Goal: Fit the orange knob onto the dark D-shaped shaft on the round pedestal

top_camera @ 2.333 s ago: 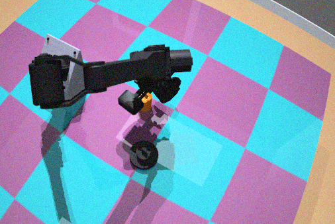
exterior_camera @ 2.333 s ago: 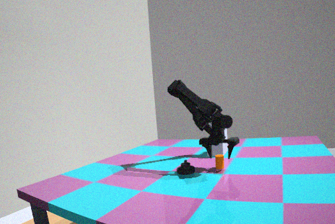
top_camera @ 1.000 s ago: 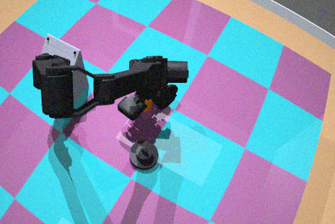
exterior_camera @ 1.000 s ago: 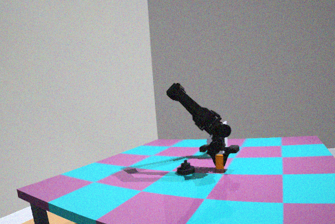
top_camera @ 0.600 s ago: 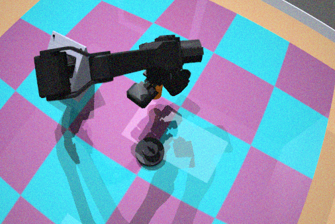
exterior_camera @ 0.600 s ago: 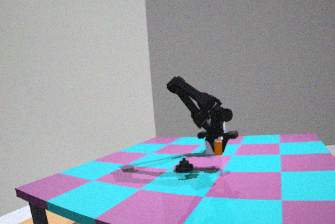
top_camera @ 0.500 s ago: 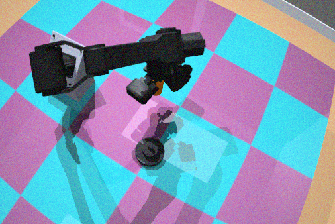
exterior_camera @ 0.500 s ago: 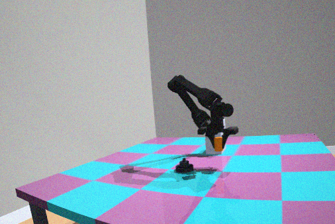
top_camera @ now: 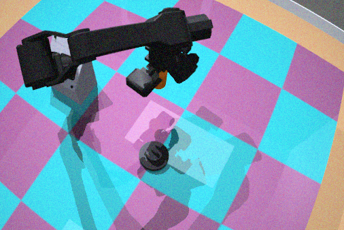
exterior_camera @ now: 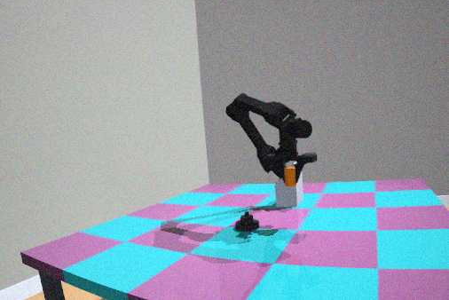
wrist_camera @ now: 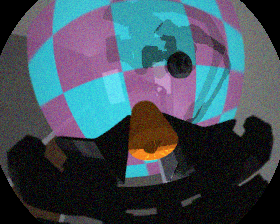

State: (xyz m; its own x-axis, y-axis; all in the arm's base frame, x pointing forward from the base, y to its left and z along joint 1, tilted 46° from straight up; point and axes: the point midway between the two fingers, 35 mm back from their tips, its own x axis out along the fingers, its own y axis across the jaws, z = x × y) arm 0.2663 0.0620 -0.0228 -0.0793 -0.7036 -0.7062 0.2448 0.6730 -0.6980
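Observation:
The orange knob [top_camera: 161,81] [exterior_camera: 289,177] [wrist_camera: 150,131] is held upright, well above the table. My gripper [top_camera: 160,75] [exterior_camera: 290,171] [wrist_camera: 145,116] is shut on it, one finger on each side. The dark round pedestal [top_camera: 153,162] [exterior_camera: 247,225] [wrist_camera: 179,65] stands on the table, apart from the knob and lower. It is nearer the camera than the gripper in the top and exterior views, and beyond the knob, a little to the right, in the wrist view. Its short dark shaft [exterior_camera: 247,215] points up. The shaft's flat side cannot be made out, nor can the flat in the knob's hole.
The table [top_camera: 238,80] [exterior_camera: 333,247] has a cyan and magenta checkered top with arm shadows and a pale bright patch around the pedestal. The arm's grey base [top_camera: 76,85] [exterior_camera: 288,194] stands behind the pedestal, at the left in the top view.

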